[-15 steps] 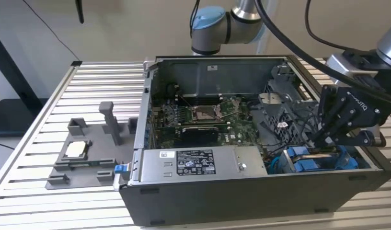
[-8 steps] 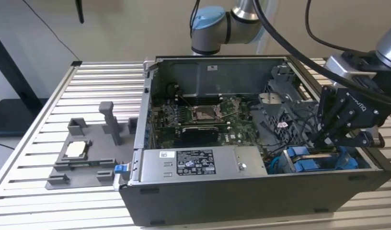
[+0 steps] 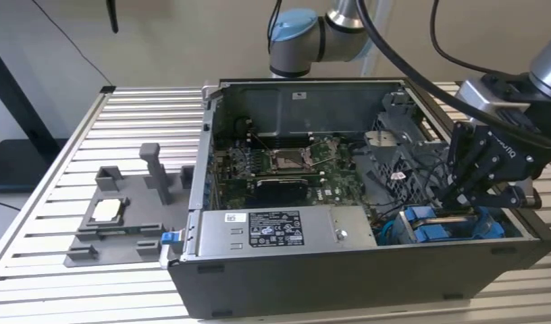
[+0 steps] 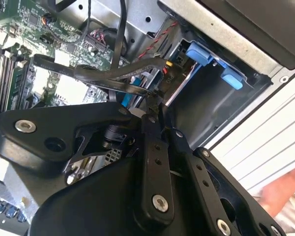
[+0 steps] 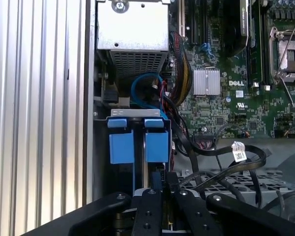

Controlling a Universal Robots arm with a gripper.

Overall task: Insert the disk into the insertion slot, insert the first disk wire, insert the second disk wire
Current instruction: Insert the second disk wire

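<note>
Hovering: gripper [image 3: 467,197] over the insertion slot [image 3: 451,226], jaws together on a black cable.
Progress: disk [image 5: 137,145] seated; wiring unfinished, I judge.

Open black computer case [image 3: 348,270] on a slatted metal table [image 3: 140,115], green motherboard [image 3: 285,165] inside, silver power-supply box [image 3: 275,233] at six o'clock of it, grey fixture [image 3: 122,216] at nine o'clock of the case.

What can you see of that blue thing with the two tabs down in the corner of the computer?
That's the disk, seated in the insertion slot at the case's front corner on the exterior view's right. Its bright blue plastic carrier has two square tabs side by side on a grey metal edge. The black gripper hangs right over it, and dark cables run close beside it.
</note>
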